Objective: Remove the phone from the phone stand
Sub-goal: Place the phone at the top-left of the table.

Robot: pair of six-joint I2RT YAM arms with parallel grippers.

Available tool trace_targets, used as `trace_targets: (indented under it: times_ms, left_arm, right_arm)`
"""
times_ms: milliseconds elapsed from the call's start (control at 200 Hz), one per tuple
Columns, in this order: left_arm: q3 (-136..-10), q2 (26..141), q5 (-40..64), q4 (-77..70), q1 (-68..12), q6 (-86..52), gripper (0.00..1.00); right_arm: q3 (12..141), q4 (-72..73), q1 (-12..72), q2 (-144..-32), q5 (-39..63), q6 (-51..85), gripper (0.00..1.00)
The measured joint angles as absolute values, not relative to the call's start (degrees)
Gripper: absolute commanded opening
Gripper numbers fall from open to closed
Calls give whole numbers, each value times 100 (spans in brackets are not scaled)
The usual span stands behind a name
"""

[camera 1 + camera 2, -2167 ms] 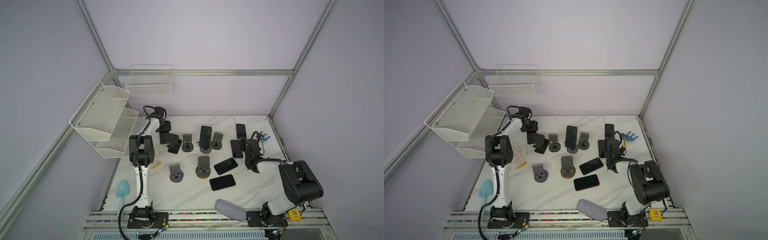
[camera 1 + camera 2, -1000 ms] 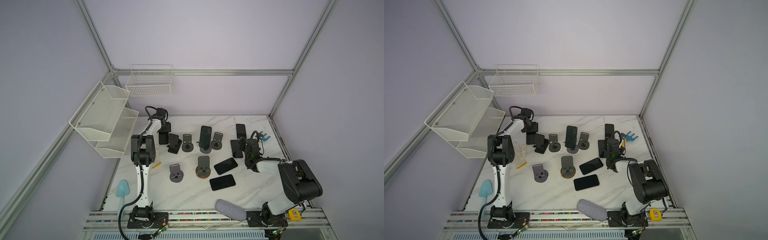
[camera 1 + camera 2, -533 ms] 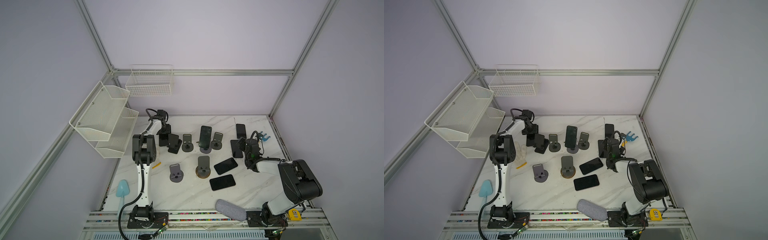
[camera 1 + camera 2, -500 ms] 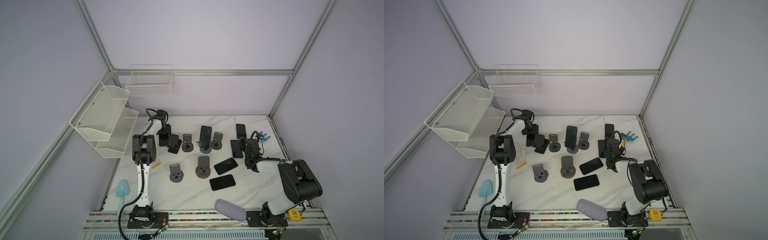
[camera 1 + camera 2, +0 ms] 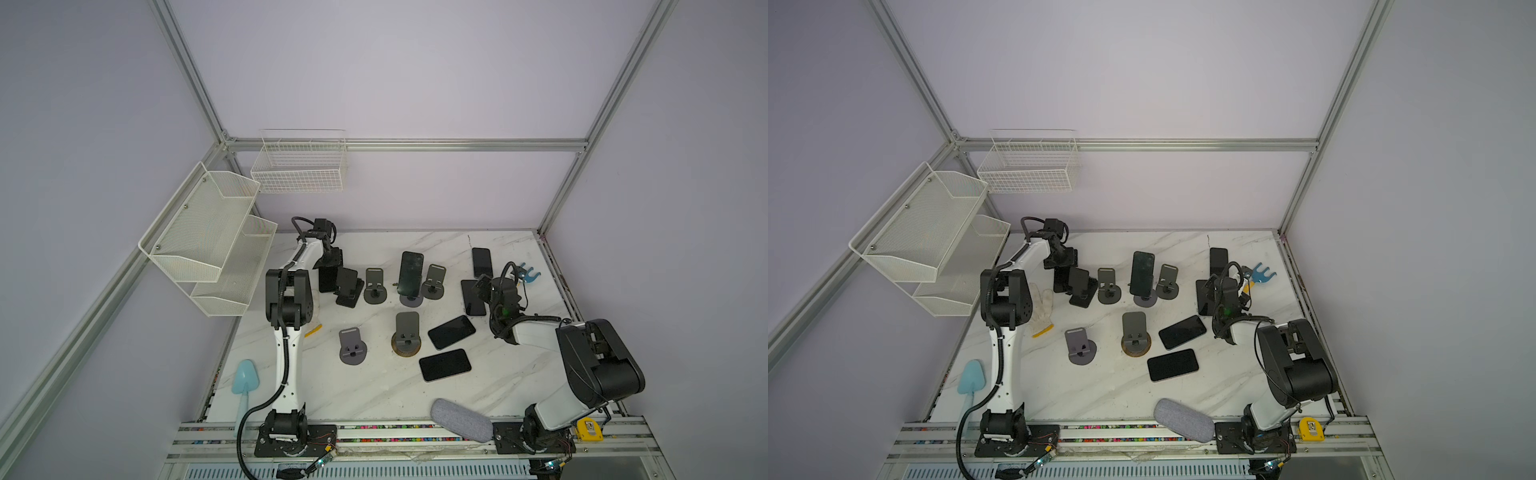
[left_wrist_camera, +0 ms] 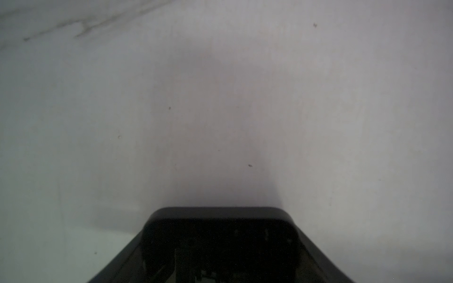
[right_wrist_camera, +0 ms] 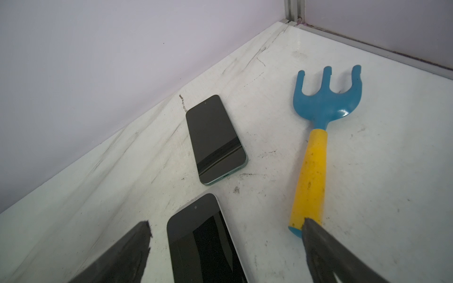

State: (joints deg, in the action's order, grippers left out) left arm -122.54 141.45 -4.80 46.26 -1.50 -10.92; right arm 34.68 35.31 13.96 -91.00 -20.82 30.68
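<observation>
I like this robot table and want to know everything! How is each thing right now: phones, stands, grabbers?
middle phone: upright in the middle stand
grey front stand: empty
brown-based stand: empty
green-edged phone: lying flat, screen dark
right gripper: open, above white-edged phone
white-edged phone: lying flat, screen dark
left gripper: at a dark phone; open or shut unclear
wire basket: empty

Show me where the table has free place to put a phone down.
Freest: the table's front, bordered by the grey pouch, the nearest flat phone and the nearest stand. A narrower strip lies along the back wall. Crowded: the middle stands and around the right hand.
</observation>
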Motion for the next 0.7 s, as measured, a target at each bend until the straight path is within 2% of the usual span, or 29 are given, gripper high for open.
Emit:
trace_targets:
  times_ms: [700]
  left_arm:
    - [-12333, 14186, -427, 4670, -126, -1096, 79]
  right_arm:
    - [3385, 3662, 1393, -8956, -2139, 3083, 97]
